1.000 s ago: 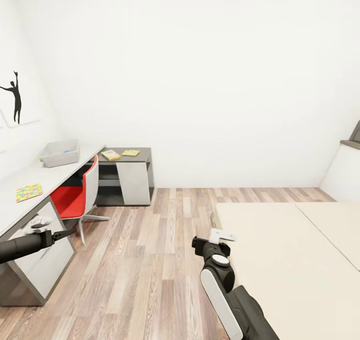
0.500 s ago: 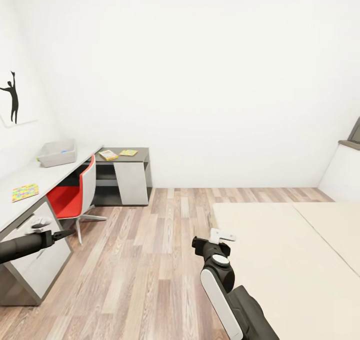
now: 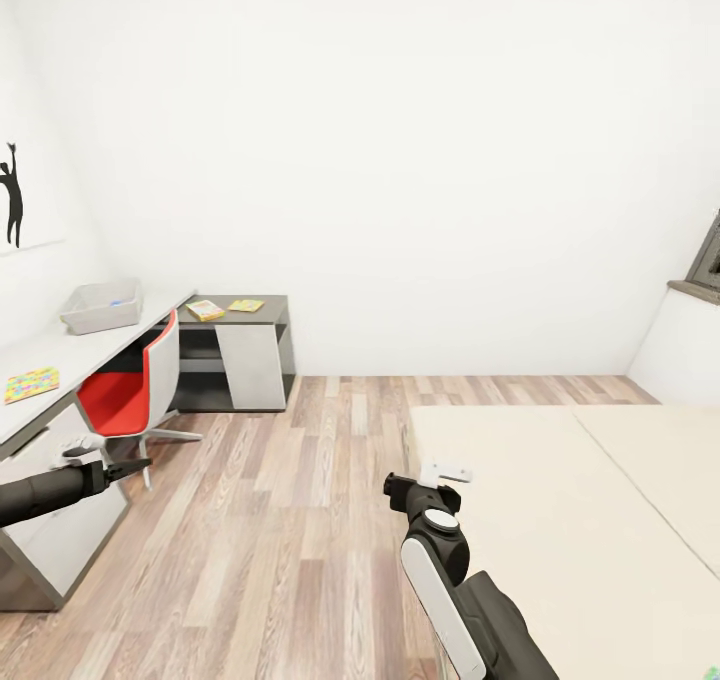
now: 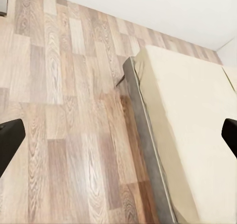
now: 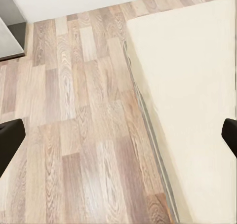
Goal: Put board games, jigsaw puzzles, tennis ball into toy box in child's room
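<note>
Both sets of fingers stand wide apart and hold nothing: in each wrist view the dark tips sit at opposite edges with only floor and bed between them. In the head view the left gripper (image 3: pixel 130 467) reaches out beside the near end of the bench (image 3: pixel 60 360), while the right gripper (image 3: pixel 425 488) hangs over the bed's (image 3: pixel 560 520) left edge, towards its far corner. Further out, the toy box (image 3: pixel 100 307) sits on the bench by the wall, with something small and blue inside that I cannot identify. A colourful flat game (image 3: pixel 30 384) lies on the bench nearer the robot, well apart from the box. On the darker corner section two more flat pieces rest near each other, one (image 3: pixel 205 310) and another (image 3: pixel 245 305); whether puzzles or games I cannot tell. The ball is not discernible. A green sliver (image 3: pixel 711 673) peeks on the near part of the bed, in the head view's lower right corner. Judging from this, the tidying is barely begun: nearly everything remains outside the box.
</note>
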Controlling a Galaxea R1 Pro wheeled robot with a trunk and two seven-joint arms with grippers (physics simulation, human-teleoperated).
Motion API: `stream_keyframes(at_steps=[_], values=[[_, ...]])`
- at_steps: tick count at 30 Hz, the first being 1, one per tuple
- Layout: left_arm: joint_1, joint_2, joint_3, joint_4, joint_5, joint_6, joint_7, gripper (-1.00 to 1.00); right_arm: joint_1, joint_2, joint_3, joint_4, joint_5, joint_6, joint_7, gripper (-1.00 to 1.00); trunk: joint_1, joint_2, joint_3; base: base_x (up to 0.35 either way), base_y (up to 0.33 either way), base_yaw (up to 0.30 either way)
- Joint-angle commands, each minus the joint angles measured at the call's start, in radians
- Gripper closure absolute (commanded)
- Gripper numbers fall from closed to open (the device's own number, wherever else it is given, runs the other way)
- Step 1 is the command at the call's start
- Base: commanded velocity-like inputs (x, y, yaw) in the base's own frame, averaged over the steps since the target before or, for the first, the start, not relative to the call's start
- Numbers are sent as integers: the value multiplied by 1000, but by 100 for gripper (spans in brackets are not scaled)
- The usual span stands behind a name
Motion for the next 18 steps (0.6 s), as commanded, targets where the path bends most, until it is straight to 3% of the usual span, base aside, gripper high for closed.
stream_keyframes(at_steps=[1, 18], values=[[-2, 0, 2, -1, -9, 8, -9, -100, -1, 0, 1, -1, -7, 4, -8, -100, 1, -2, -2, 0, -237, 0], [-2, 0, 2, -1, -9, 8, -9, -100, -1, 0, 1, -1, -7, 4, -8, -100, 1, -2, -2, 0, -239, 0]])
